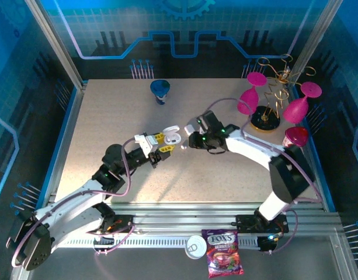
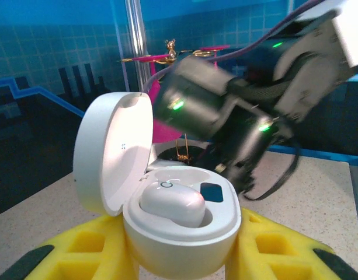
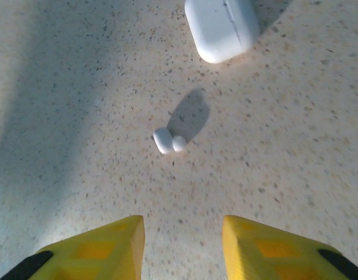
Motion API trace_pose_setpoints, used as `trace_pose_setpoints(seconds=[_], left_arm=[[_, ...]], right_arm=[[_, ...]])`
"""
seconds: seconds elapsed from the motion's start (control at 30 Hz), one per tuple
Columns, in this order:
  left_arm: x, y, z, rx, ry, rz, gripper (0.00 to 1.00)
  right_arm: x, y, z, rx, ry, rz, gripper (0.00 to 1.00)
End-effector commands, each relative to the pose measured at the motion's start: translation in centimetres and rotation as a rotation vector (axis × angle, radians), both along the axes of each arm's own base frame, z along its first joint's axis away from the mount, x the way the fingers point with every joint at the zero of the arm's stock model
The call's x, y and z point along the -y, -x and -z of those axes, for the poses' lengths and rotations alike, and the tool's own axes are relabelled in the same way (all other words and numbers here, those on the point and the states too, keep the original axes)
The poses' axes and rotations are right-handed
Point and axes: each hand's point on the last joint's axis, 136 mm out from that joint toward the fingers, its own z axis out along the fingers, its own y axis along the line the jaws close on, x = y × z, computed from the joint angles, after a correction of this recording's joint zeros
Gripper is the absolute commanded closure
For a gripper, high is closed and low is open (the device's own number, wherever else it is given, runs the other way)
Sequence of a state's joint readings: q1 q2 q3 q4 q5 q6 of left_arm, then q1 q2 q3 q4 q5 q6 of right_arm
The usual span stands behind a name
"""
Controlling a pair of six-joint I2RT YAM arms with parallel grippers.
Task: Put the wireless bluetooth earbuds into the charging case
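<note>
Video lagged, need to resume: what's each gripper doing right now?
Left gripper: closed on the open charging case, one earbud seated inside.
Right gripper: open, empty, pointed at a loose earbud on the table.

I see the speckled tabletop [image 3: 62,116] carrying one earbud [image 3: 170,141] just ahead of the right jaws, with a closed white case [image 3: 221,26] lying flat farther beyond it.

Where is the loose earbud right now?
Right wrist view: the earbud lies on the table just ahead of the right gripper, with a closed case beyond it.
</note>
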State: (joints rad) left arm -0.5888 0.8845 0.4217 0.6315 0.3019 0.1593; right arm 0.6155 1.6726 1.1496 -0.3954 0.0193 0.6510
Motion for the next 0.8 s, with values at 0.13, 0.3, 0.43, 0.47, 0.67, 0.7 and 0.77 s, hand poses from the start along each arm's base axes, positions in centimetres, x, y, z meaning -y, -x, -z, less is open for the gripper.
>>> trace_pose_setpoints(seconds=[0.13, 0.3, 0.43, 0.47, 0.67, 0.7, 0.77], left_arm=[[-0.8, 1.5, -1.4, 0.011, 0.005, 0.01, 0.82], [-1.0, 1.9, -2.2, 0.026, 0.008, 0.011, 0.82], [-0.9, 1.8, -2.1, 0.025, 0.006, 0.016, 0.82], [-0.8, 1.8, -2.1, 0.025, 0.006, 0.018, 0.82], [-0.6, 1.8, -1.9, 0.017, 0.004, 0.026, 0.82], [-0.6, 1.7, -1.9, 0.017, 0.004, 0.024, 0.82], [-0.6, 1.7, -1.8, 0.014, 0.002, 0.024, 0.82]], right_arm=[[-1.7, -1.0, 2.1, -0.032, 0.401, -0.257, 0.67], [-2.7, -1.5, 3.0, -0.035, 0.566, -0.329, 0.71], [-3.8, -1.5, 3.8, -0.044, 0.623, -0.366, 0.72], [-3.9, -1.6, 4.0, -0.045, 0.638, -0.371, 0.72], [-4.3, -1.8, 5.0, -0.066, 0.673, -0.375, 0.75], [-4.3, -1.9, 5.1, -0.07, 0.676, -0.376, 0.75], [-4.5, -1.9, 5.4, -0.078, 0.681, -0.381, 0.75]])
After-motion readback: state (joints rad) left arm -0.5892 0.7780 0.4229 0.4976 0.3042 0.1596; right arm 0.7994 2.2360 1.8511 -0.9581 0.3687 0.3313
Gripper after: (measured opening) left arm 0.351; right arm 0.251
